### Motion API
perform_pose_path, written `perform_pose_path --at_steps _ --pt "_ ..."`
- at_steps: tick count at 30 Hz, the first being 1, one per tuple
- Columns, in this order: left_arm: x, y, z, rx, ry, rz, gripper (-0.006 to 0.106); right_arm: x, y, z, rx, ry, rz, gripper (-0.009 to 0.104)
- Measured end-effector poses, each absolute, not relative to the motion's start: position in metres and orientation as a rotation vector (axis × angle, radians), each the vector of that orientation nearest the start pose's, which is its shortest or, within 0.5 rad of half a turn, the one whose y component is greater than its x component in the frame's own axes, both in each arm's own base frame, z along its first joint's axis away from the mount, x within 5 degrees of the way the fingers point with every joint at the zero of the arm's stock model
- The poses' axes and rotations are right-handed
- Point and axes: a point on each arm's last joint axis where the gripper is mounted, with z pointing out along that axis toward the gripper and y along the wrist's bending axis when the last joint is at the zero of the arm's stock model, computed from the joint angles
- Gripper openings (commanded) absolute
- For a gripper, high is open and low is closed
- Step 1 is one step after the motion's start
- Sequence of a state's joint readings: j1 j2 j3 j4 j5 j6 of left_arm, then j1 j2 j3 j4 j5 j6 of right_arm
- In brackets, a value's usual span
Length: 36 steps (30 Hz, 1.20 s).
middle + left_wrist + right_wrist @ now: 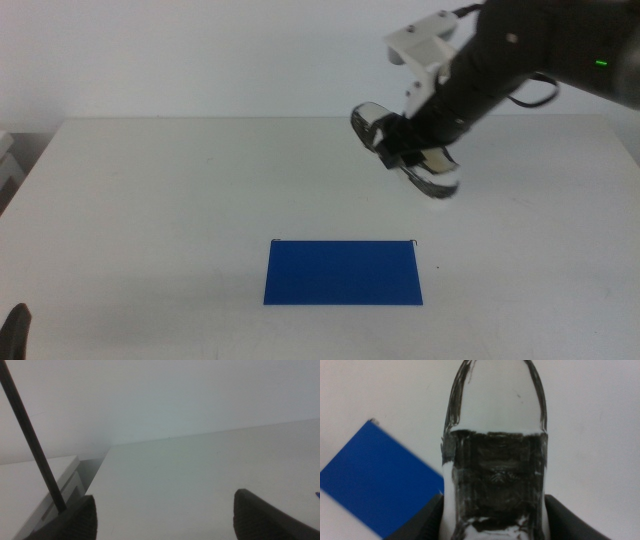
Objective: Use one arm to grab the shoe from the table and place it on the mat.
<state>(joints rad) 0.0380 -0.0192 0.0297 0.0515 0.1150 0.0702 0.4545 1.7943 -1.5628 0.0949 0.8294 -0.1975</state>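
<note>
Right pincer (408, 143): clamped across the middle of the shoe (405, 150), jaws pressed against both flanks as seen from the right wrist.
Shoe position: held in the air above the table (150, 200), tilted, beyond and to the right of the mat (343, 272); well apart from it.
Step in hand: carry toward the mat, judged about halfway through the task.
Doing it well: bring the shoe over the middle of the blue sheet, level it so the sole faces down, line its length with the mat's long side, lower until the sole rests, only then release.
Risk: tilted hold could let the shoe roll onto its side on release; thin mat could shift if dragged.
Left pincer (165, 515): waiting at the near left corner of the table, jaws spread wide, holding nothing.
Writing and brands: none readable; only an indistinct dark pattern on the shoe's black panel (495, 477).
</note>
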Motion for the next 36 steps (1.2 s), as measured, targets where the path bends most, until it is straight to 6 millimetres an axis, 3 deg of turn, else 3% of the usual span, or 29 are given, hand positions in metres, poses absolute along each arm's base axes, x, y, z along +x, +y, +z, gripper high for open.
perform_pose_path --at_steps 6,16,25,30,36 --pt "0.056 0.003 0.194 0.063 1.609 0.128 0.094 0.331 0.179 0.296 -0.745 2.475 0.228 -0.004" --pt "0.056 0.003 0.194 0.063 1.609 0.128 0.094 0.307 0.223 0.281 -0.928 2.399 0.214 -0.004" --pt "0.056 0.003 0.194 0.063 1.609 0.128 0.094 0.297 0.26 0.251 -1.183 2.325 0.178 -0.004" --pt "0.056 0.003 0.194 0.063 1.609 0.128 0.094 0.301 0.265 0.234 -1.371 2.254 0.113 -0.004" --pt "0.056 0.003 0.194 0.063 1.609 0.128 0.094 0.303 0.267 0.221 -1.732 2.026 0.005 -0.004"
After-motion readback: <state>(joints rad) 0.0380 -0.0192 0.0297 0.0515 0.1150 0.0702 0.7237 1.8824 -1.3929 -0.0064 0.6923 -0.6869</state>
